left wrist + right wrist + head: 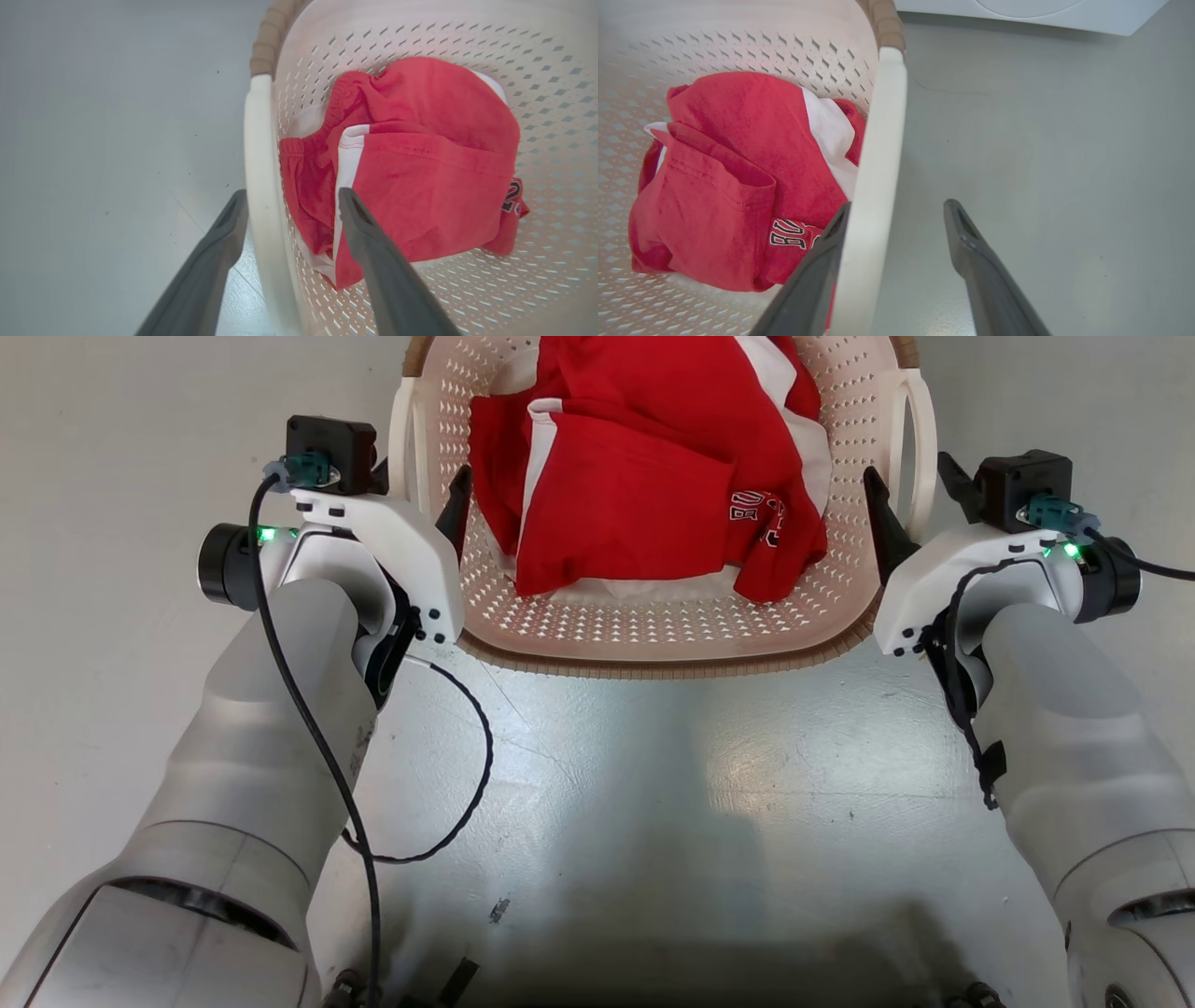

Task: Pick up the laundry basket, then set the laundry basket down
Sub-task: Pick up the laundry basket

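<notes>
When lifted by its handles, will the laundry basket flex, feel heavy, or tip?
Probably stiff: the laundry basket looks like moulded perforated plastic. Likely light: its load is crumpled red-and-white clothing. It should stay level if raised evenly, since the left end effector and right end effector straddle opposite handles.

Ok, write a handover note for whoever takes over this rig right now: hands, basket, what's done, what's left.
Left hand: open, astride the left loop handle, not clamped.
Right hand: open, straddling the right loop handle.
Laundry basket: straight ahead, apparently on the grey floor, red clothes inside.
Done: both hands lined up on the handles.
Left: close both, lift, set down, unless this is just after a set-down; the pictures cannot tell.
</notes>
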